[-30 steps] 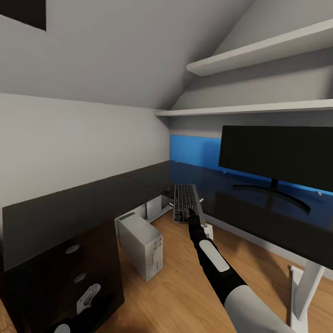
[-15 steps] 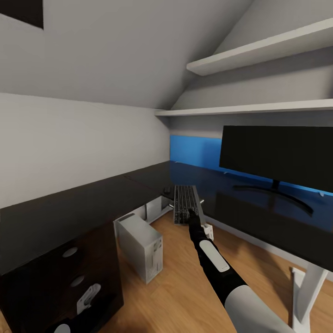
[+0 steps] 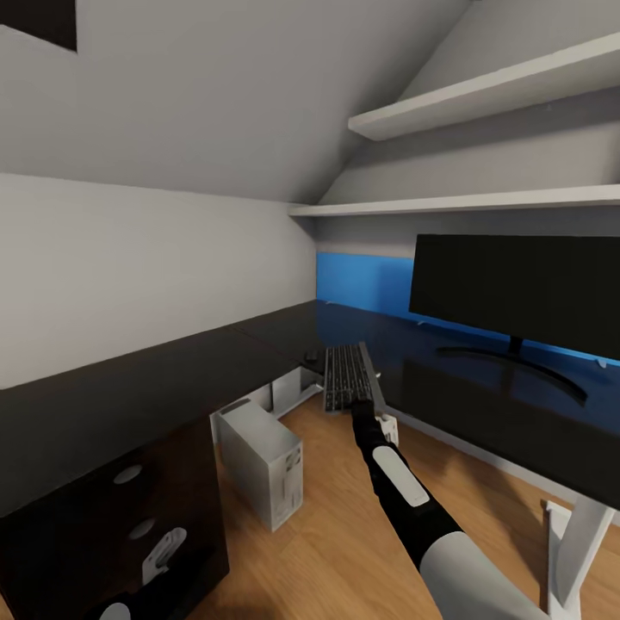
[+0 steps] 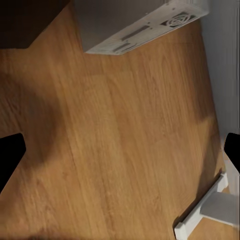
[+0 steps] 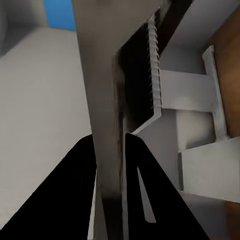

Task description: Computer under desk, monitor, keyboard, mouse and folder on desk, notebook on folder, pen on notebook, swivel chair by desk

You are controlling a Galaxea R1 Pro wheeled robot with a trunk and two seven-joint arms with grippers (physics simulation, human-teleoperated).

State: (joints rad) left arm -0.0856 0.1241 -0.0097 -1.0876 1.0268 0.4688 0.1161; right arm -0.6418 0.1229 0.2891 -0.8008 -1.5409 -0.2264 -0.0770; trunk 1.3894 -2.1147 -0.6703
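The dark keyboard (image 3: 347,377) is held up in the air, partly over the black desk (image 3: 172,379), its near end sticking out past the inner corner. My right gripper (image 3: 359,407) is shut on that near end; in the right wrist view the thin keyboard (image 5: 107,100) sits pinched between the black fingers (image 5: 150,185). The black monitor (image 3: 517,288) stands on the desk at the right. The pale computer (image 3: 263,461) stands on the floor below the desk, and its casing (image 4: 145,22) shows past my open left gripper (image 4: 121,152), which hangs over bare wood floor. A small dark object (image 3: 312,354), maybe the mouse, lies beside the keyboard.
A black drawer unit (image 3: 112,517) stands under the desk at the lower left, close to my left arm. White wall shelves (image 3: 482,95) hang above the monitor. A white desk leg (image 3: 573,534) stands at the right, another leg foot (image 4: 210,210) near the left gripper.
The view has shifted slightly. The right gripper sits a little lower in the picture, still holding the keyboard, which has tilted a bit.
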